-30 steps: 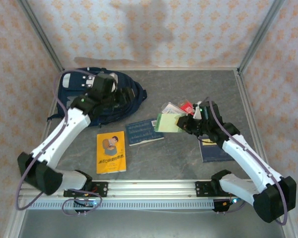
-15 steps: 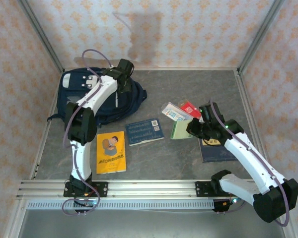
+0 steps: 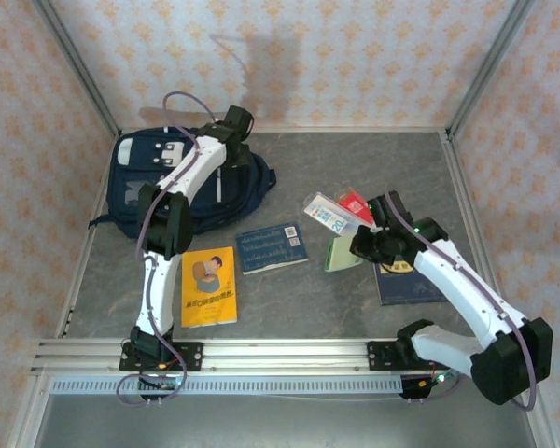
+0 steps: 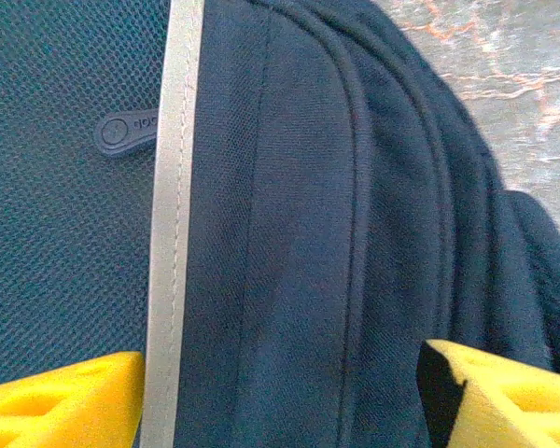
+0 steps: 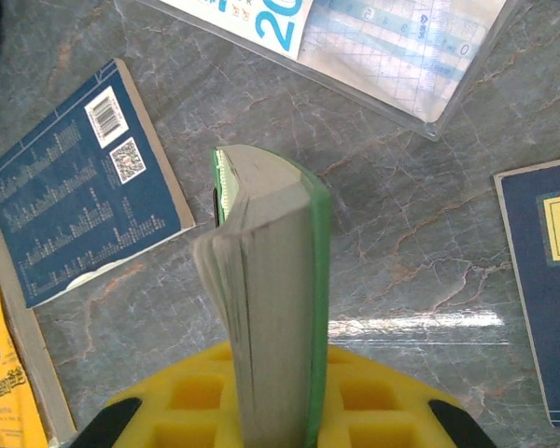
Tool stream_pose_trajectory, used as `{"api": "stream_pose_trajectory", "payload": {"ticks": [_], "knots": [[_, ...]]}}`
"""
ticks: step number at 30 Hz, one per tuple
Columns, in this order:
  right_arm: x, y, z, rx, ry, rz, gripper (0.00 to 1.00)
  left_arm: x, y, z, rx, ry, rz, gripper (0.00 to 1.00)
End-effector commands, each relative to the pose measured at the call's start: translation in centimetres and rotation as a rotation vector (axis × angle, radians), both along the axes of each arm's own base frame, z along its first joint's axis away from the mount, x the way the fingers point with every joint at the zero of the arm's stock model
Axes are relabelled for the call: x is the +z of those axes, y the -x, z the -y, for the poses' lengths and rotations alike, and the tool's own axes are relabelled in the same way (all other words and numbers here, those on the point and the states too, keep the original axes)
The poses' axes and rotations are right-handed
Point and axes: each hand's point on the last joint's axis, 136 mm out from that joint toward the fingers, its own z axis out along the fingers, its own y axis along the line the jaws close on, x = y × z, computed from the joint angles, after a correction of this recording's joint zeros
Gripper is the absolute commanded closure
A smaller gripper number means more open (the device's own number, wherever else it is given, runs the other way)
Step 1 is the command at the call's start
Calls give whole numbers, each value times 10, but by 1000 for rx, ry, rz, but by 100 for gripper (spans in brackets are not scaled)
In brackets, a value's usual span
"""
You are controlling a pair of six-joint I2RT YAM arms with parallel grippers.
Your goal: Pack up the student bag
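Note:
The student bag [image 3: 140,182], a navy backpack with a white stripe [image 4: 173,187], lies flat at the far left of the table. My left gripper [image 3: 233,131] hovers over the bag's far right edge, open. In the left wrist view its yellow fingertips [image 4: 65,401] stand wide apart above the navy fabric [image 4: 299,233], with nothing pinched. My right gripper [image 3: 359,245] is shut on a green-covered book [image 5: 275,308]. It holds the green book [image 3: 341,252] on edge just above the table, right of centre.
A blue booklet [image 3: 273,247] and a yellow book [image 3: 209,286] lie flat near the middle. A clear ruler case [image 3: 331,215] and a red item [image 3: 355,203] sit behind the right gripper. A dark blue notebook [image 3: 406,280] lies under the right arm.
The left arm has reached further back to the bag's far right edge, and its jaws have widened a little. The right gripper has turned the green book a little.

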Motion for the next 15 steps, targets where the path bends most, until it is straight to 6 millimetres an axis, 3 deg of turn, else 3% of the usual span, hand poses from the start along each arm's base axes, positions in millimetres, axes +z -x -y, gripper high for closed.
{"api": "stream_pose_trajectory", "payload": {"ticks": [1,5,7,11,15], "knots": [[17,-11,-1,17,14,53,100,-16,9,-19,48,-111,-60,26],[16,-13,-3,22,10,48,100,-22,12,-25,67,-149,-76,30],[15,-14,-4,23,7,48,100,-27,11,-21,51,-128,-83,38],[23,-17,-2,19,16,69,100,-36,9,-9,5,-77,-102,74],[37,-20,6,3,49,106,100,-27,12,2,-51,-34,-102,100]]}}
